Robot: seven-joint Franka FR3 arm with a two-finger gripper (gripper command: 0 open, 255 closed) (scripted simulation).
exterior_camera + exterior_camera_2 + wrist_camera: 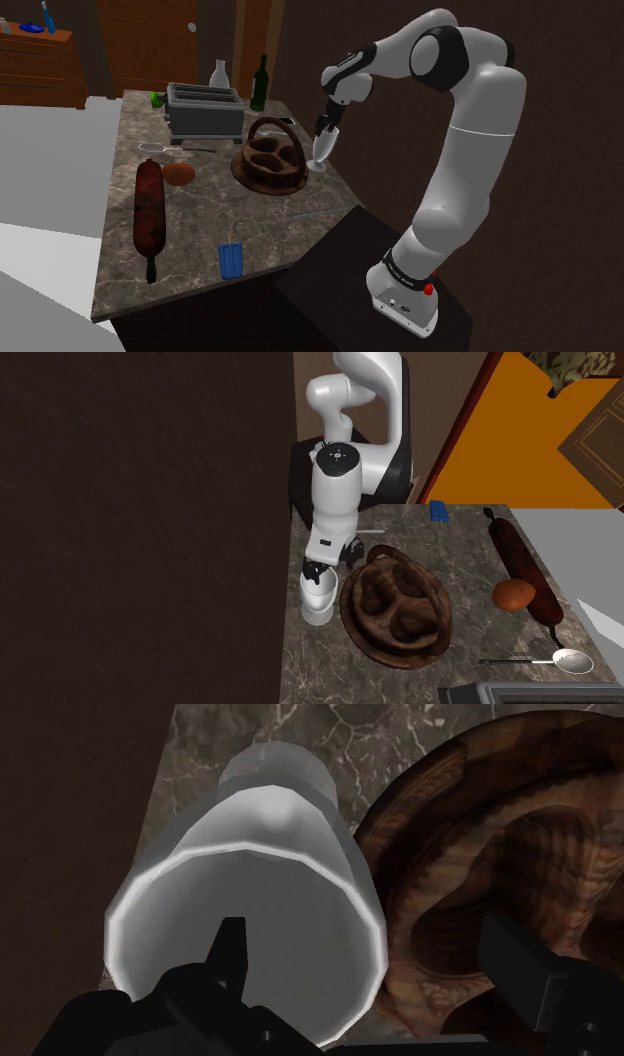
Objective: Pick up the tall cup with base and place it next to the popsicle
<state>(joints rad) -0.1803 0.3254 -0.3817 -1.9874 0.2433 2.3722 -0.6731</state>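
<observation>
Right beneath the tool (326, 130) stands the cup (322, 152) – pale grey, tall, narrowing to a small base that rests on the desk (200, 215). The cup is upright, close to the desk's edge, on the side where the stand is. The tool points down into it from above.

Seen from the wrist, the tool (365, 929) is open: its fingers stand wide apart, one finger (228, 949) over the cup's (250, 904) mouth and the other out past the rim, above the basket (500, 834). Neither finger presses on the cup's wall, so the cup is not gripped.

Just beside the tool and touching or nearly touching the cup is the basket (268, 155), dark brown and wooden, with compartments and an arched handle. The second exterior view shows the same trio: tool (320, 567) above, cup (319, 597) under it, basket (395, 602) alongside.

Well apart from the tool lies the popsicle (231, 259) – blue, flat on the desk near the edge, past the basket. Farther from the tool than the basket is a long dark red sausage (149, 208), with a round orange-brown thing (179, 173) between the two. A toaster (205, 108) sits beyond the basket, with a dark bottle (261, 85) beside it.
</observation>
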